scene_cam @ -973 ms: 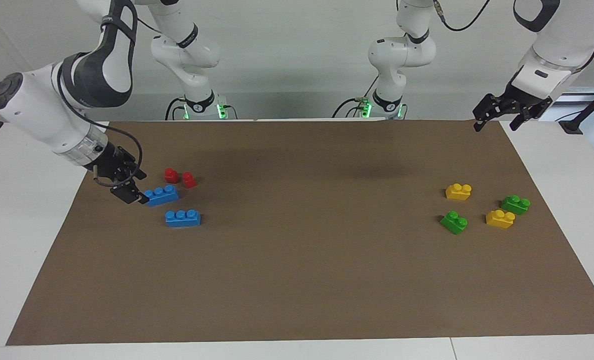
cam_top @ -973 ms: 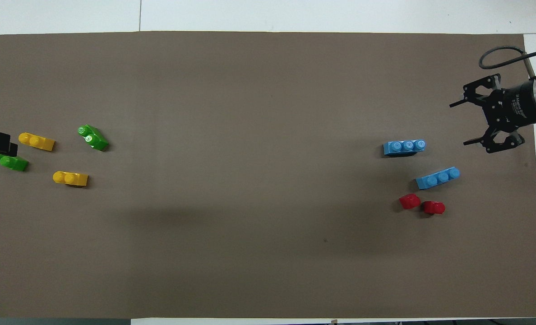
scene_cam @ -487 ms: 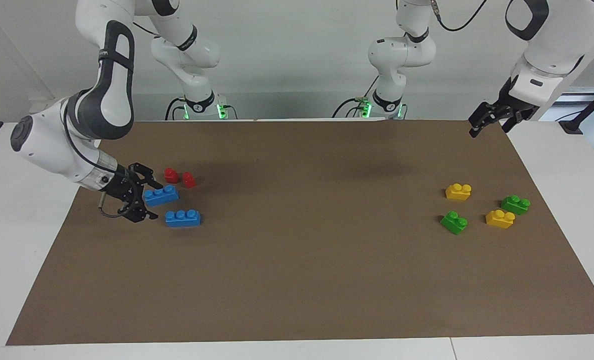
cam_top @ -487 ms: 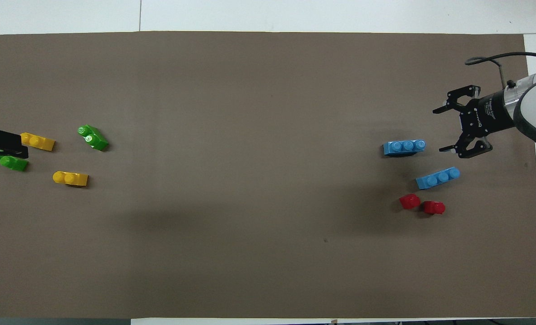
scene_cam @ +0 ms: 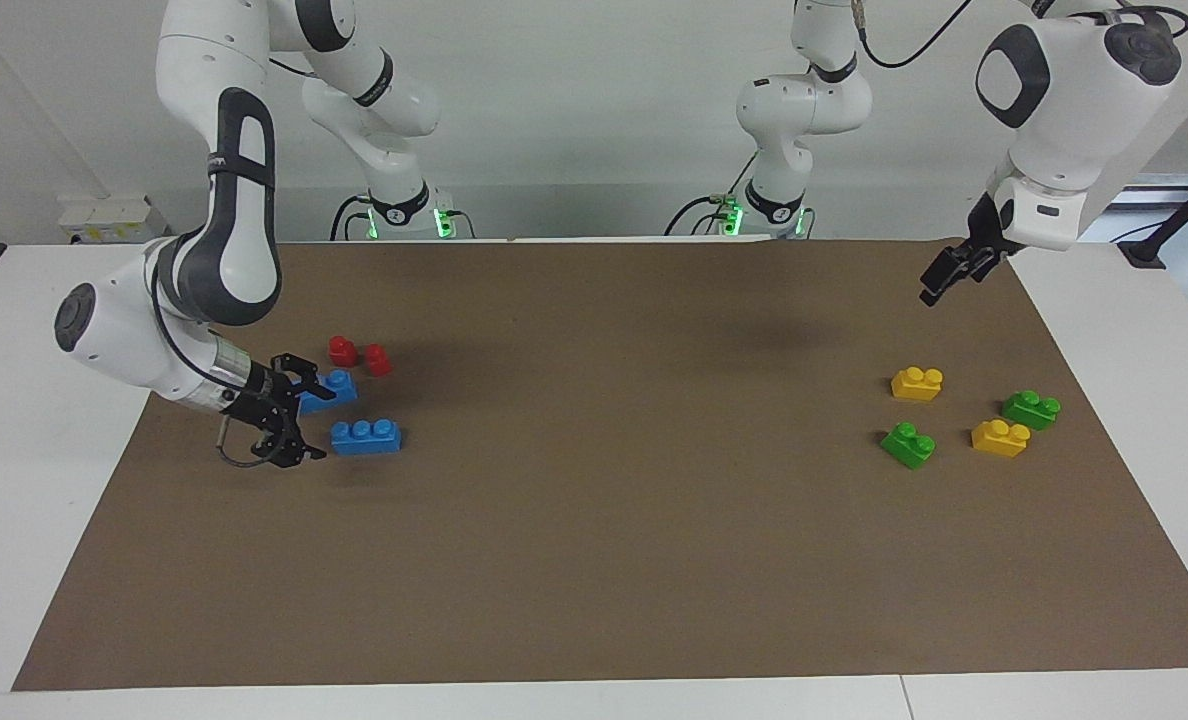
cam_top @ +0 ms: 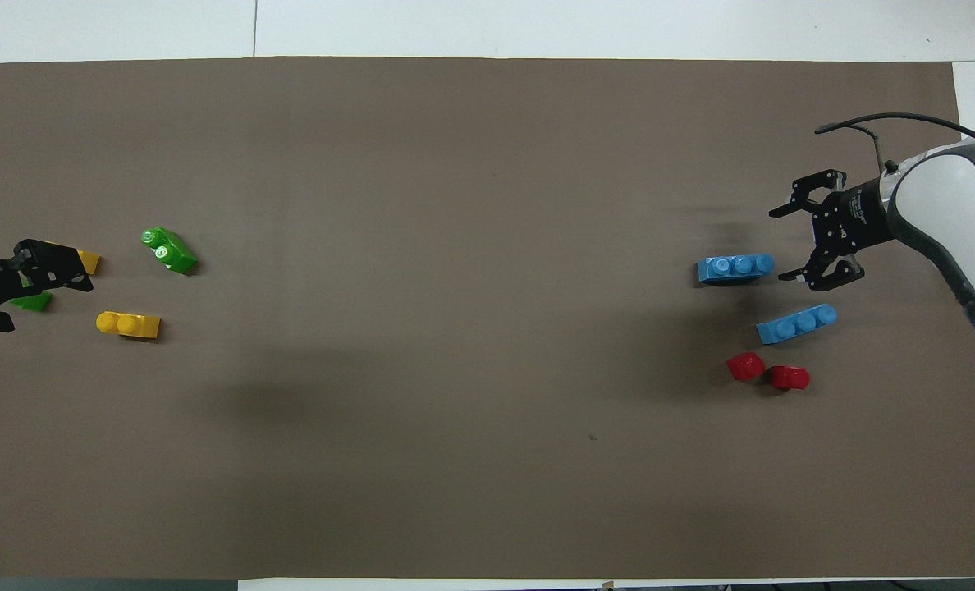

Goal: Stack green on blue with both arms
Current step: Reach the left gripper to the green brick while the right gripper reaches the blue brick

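At the right arm's end of the table, the right gripper [scene_cam: 299, 420], fingers spread wide, sits beside the blue brick [scene_cam: 365, 436]. The green brick [scene_cam: 907, 444] lies at the left arm's end; the left gripper [scene_cam: 939, 280], raised there, is open and empty.

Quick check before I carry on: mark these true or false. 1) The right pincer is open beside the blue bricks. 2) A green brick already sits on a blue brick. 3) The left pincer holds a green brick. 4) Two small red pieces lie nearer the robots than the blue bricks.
1) True: the right pincer is open at the end of the long blue three-stud plastic brick.
2) False: the bright light-green two-stud plastic brick lies on the brown mat, at the left arm's end.
3) False: the left pincer hangs in the air with nothing in it.
4) True: the small red plastic pieces lie nearer the robots.
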{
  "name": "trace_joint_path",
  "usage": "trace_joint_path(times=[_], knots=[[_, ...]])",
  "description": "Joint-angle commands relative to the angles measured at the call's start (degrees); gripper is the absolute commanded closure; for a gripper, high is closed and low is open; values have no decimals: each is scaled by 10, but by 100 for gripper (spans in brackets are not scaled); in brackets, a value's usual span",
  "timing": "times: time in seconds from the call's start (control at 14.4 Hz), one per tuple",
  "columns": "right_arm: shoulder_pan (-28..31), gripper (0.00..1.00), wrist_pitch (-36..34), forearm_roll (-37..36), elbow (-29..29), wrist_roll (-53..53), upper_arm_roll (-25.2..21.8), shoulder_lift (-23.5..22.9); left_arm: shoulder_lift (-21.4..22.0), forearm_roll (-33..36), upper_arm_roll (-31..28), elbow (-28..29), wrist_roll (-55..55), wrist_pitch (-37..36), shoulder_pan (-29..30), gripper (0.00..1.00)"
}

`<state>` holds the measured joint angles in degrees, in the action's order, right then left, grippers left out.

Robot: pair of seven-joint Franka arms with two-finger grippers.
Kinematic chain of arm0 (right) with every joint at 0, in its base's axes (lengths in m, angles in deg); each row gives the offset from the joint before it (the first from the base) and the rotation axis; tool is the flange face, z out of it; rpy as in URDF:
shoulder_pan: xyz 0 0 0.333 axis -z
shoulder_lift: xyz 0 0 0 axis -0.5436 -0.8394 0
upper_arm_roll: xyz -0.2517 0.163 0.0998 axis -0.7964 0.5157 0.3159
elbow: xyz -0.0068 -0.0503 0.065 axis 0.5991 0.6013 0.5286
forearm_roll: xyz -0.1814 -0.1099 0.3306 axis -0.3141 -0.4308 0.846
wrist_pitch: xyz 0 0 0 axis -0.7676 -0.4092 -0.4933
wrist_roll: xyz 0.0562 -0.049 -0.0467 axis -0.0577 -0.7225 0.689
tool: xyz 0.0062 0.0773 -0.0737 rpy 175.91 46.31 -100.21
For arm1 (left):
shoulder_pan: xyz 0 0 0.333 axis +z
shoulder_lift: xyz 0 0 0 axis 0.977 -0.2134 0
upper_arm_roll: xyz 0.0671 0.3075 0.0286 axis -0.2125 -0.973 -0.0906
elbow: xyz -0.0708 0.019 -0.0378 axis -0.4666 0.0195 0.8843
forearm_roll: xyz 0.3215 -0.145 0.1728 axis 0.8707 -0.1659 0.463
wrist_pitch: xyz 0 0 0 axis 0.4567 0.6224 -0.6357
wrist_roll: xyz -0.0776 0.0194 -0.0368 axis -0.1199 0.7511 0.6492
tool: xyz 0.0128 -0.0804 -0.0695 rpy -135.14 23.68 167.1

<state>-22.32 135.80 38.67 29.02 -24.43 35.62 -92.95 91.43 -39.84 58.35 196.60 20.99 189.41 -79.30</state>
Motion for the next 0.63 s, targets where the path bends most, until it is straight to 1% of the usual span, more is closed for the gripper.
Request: trace_joint_path(times=[0.0, 0.14, 0.28, 0.42, 0.56], knots=[[-1, 1, 38, 16, 36, 10, 3, 5, 3, 2, 4, 41, 51, 52, 9, 0], [0, 1, 60, 20, 59, 33, 3, 5, -24, 3, 4, 41, 85, 72, 8, 0], [0, 1, 87, 43, 84, 56, 3, 6, -49, 1, 4, 41, 123, 103, 8, 0], [-1, 1, 108, 44, 92, 62, 3, 3, -73, 0, 4, 39, 147, 131, 8, 0], [-2, 8, 132, 45, 93, 63, 4, -6, -98, -10, 4, 38, 162, 162, 10, 0]])
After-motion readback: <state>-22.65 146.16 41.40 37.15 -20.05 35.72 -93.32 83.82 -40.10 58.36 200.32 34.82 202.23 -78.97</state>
